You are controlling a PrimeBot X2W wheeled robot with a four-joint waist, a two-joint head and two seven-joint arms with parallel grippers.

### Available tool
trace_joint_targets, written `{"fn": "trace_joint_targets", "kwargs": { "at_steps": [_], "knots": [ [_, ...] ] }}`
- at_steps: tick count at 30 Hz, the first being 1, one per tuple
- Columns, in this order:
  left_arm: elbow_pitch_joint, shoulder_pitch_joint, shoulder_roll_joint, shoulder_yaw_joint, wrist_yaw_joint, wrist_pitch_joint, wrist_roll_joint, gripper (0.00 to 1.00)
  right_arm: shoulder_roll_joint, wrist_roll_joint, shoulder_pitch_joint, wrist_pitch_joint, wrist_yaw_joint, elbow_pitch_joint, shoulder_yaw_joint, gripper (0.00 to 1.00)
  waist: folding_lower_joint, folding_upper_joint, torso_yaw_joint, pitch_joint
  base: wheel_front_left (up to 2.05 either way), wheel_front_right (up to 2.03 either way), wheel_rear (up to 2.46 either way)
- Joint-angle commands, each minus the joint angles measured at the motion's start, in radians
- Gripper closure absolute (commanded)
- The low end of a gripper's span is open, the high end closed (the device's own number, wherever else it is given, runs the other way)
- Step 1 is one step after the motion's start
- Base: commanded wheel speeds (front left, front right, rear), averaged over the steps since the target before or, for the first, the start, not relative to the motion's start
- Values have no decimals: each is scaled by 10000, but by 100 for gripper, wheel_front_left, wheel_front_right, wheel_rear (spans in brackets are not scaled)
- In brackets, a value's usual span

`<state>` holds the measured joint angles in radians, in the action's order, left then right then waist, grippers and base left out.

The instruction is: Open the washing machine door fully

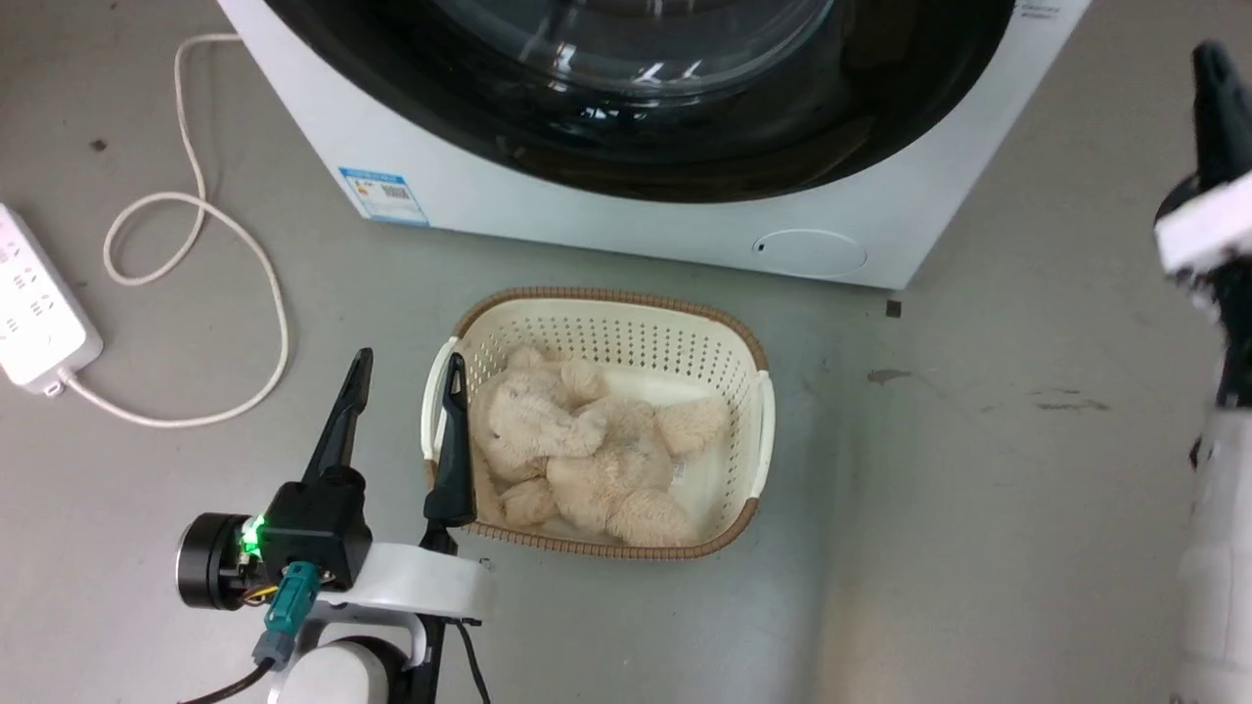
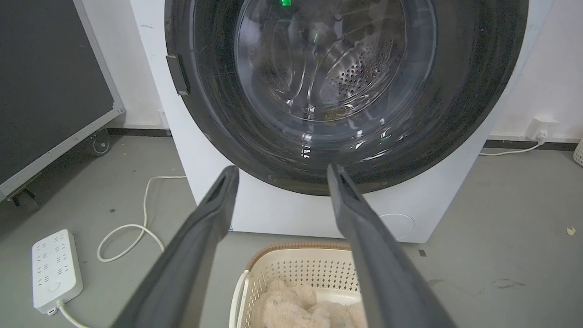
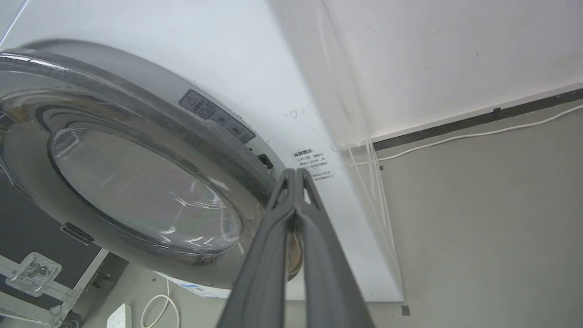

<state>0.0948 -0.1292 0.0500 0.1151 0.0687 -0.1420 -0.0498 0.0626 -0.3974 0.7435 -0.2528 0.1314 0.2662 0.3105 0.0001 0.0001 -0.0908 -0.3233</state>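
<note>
Soft, even indoor light, with faint shadows on the grey floor (image 1: 978,489). White glare streaks the glass of the washing machine door (image 1: 646,59). Wrist views bow at their edges.

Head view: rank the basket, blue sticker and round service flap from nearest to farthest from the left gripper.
1. Basket, just beside the left gripper.
2. Blue sticker, ahead, slightly left.
3. Round service flap, ahead, far right.

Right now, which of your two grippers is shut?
The right gripper: its two fingers are pressed together. The left gripper, by the basket, has its fingers spread apart.
</note>
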Motion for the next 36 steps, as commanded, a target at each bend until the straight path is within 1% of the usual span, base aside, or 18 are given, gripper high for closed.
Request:
{"fn": "trace_joint_targets", "kwargs": {
  "at_steps": [1, 11, 18, 25, 36],
  "knots": [
    [66, -216, 3, 38, 65, -78, -54, 0, -50, -135, 331, -68, -1, 97, 79, 100, -1, -1, -63, -80, 0, 0, 0],
    [154, -498, 3, 249, 214, -286, -208, 0, -97, -1181, 2408, -1603, -2, 1896, 1081, 100, -1, -1, -404, -572, 0, 0, 0],
    [219, -639, 3, 438, 362, -433, -373, 0, -100, -1620, 3559, -2525, -3, 2987, 1908, 100, -1, -1, -674, -913, 0, 0, 0],
    [304, -711, 3, 525, 481, -579, -452, 0, 97, -1672, 4844, -3589, -4, 3811, 2554, 100, -1, -1, -915, -1260, 0, 0, 0],
    [411, -994, 3, 824, 664, -809, -592, 0, 154, -1728, 6467, -5008, -5, 4795, 3522, 100, -1, -1, -1162, -1701, 0, 0, 0]
  ]
}}
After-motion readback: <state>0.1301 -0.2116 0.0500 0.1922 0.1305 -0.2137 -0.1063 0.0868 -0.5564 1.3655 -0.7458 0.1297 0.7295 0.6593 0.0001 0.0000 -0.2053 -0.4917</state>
